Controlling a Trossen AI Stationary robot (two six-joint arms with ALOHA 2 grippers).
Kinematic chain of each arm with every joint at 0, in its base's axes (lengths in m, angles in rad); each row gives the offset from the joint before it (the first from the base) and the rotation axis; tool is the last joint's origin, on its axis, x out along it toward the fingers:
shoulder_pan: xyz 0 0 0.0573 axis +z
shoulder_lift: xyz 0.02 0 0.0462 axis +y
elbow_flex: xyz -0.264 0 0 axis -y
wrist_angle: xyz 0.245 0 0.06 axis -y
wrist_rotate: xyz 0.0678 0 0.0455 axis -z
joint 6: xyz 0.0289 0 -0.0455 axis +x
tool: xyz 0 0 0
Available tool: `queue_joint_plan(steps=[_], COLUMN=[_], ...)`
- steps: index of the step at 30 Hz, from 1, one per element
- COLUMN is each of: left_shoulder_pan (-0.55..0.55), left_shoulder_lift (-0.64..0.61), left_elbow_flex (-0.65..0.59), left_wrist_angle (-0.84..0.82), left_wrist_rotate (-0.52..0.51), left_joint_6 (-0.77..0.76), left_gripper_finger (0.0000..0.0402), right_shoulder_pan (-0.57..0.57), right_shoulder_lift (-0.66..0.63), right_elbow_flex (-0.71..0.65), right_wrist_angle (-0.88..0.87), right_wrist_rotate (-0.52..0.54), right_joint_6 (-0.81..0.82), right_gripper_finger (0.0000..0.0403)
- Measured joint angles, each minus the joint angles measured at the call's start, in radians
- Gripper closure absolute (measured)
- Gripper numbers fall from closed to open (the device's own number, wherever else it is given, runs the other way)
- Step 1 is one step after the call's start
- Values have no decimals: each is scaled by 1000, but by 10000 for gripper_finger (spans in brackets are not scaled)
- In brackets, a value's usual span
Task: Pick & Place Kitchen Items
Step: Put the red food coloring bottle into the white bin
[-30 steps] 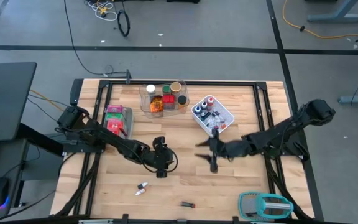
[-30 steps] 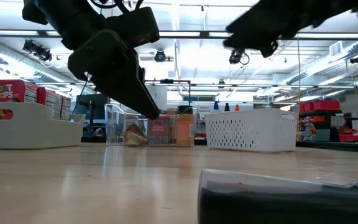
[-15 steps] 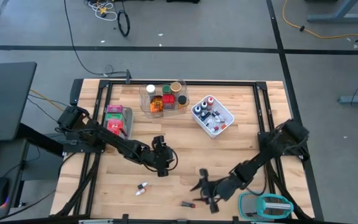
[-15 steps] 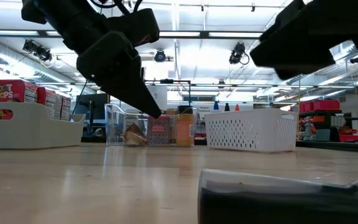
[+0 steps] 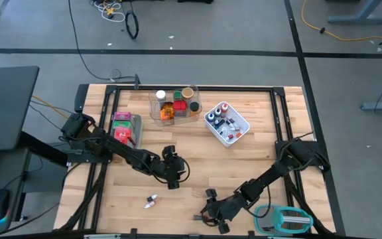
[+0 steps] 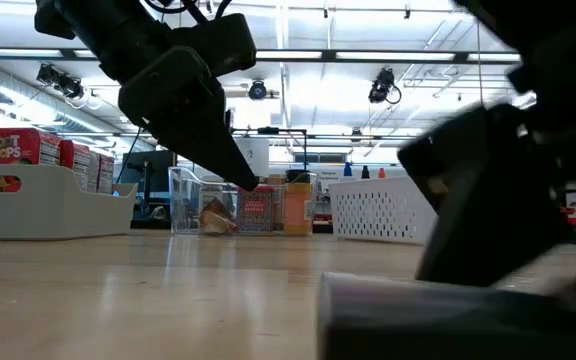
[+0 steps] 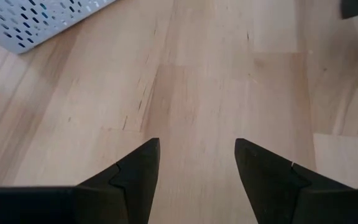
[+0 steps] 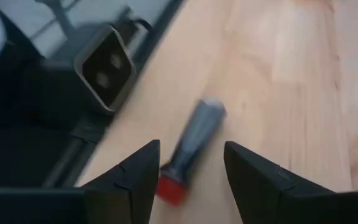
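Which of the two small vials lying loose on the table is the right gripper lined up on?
The dark vial with the red cap, near the table's front edge; it lies between the open fingers of the right gripper. The pale vial lies apart, toward the left arm.

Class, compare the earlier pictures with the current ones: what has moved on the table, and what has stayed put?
The right gripper swung from beside the white mesh basket to the table's near edge, open over the dark red-capped tube, not gripping. The left gripper and every item stayed put.
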Motion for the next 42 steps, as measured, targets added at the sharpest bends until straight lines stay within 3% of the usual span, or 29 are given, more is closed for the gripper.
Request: queue_joint_plan(steps=[10, 19, 22, 26, 34, 38, 42], left_shoulder_pan=[-2, -2, -2, -2, -2, -2, -2], left_shoulder_lift=[0, 0, 0, 0, 0, 0, 0], left_elbow_flex=[0, 0, 0, 0, 0, 0, 0], left_wrist_angle=[2, 3, 5, 8, 10, 15, 21], left_wrist_rotate=[11, 10, 10, 10, 10, 10, 10], left_joint_6=[8, 10, 10, 9, 8, 8, 10], left_gripper_finger=[182, 182, 182, 182, 182, 182, 182], right_shoulder_pan=[0, -47, -76, -133, -251, -323, -407], right_shoulder_lift=[18, 8, -26, -112, -356, -479, -554], right_elbow_flex=[1, 1, 1, 1, 0, 0, 0], right_wrist_angle=[-25, -50, -132, -349, -775, -1002, -1193], right_wrist_rotate=[58, 53, 69, 76, 386, 557, 648], right_joint_6=[-53, -75, -70, -31, -38, 51, 181], right_gripper_finger=[223, 317, 332, 321, 310, 316, 309])
